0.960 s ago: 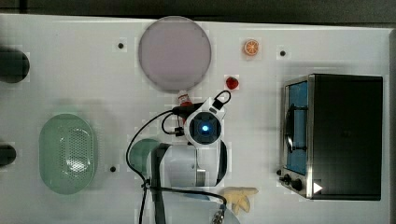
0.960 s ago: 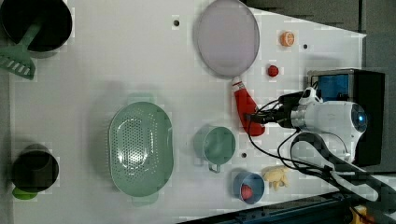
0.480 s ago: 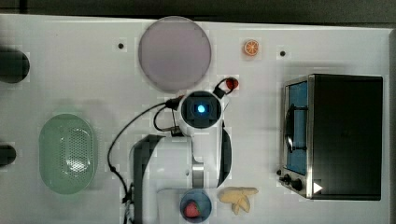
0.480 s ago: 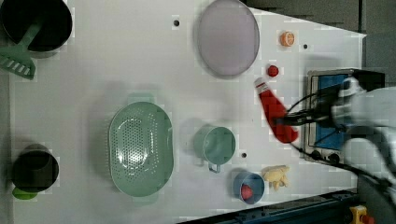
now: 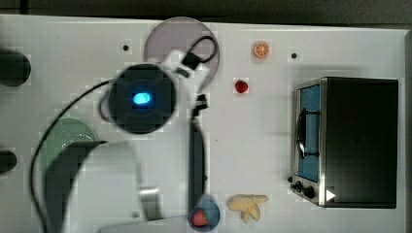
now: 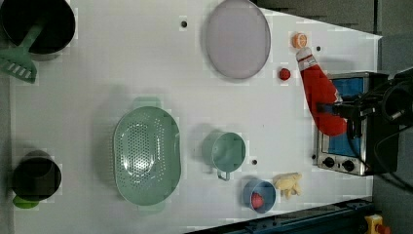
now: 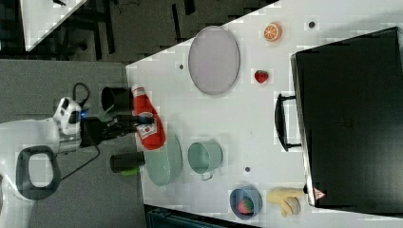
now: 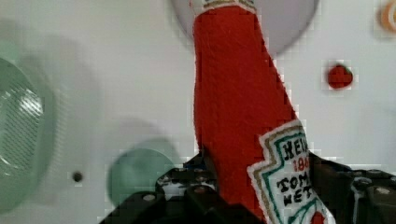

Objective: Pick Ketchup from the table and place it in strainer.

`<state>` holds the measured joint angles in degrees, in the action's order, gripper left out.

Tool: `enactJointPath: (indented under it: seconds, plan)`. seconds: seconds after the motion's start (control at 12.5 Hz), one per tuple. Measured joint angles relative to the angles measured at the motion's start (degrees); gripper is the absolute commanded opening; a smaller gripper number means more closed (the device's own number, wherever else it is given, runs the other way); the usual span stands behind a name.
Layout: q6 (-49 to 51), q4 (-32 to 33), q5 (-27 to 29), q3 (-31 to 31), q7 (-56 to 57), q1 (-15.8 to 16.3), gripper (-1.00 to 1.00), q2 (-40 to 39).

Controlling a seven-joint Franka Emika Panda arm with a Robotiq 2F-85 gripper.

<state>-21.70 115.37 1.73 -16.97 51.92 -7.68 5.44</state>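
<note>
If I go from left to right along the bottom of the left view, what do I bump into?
Black cup → strainer → green cup → blue bowl with a strawberry → banana.

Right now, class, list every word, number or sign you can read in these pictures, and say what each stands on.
"HEI", partly cut off: white label of the ketchup, wrist view.
"TOM" and "KET", partly cut off: same label.
Red figures on that label: too blurred to read.
Red-edged sign on the toaster oven: too small to read.
</note>
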Motion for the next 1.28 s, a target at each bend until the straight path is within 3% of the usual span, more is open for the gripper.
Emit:
enactJointPath:
  seconds: [0.4, 0.72, 0.96, 1.2, 1.28]
  plan:
    - [0.56, 2.24, 1.64, -12.97, -17.32, 2.01, 0.20, -3.36]
    - [-5.83, 3.36, 2.29, -24.58, -33.75, 5.32, 0.20, -9.74]
    - [-16.44, 4.14, 2.13, -29.28, -44.85, 7.40, 0.20, -14.60]
    - [-26.26, 7.27, -3.52, -29.56, -50.18, 9.05, 0.20, -19.21]
    - [-29.81, 8.84, -5.09, -29.53, -50.95, 9.02, 0.29, -21.01]
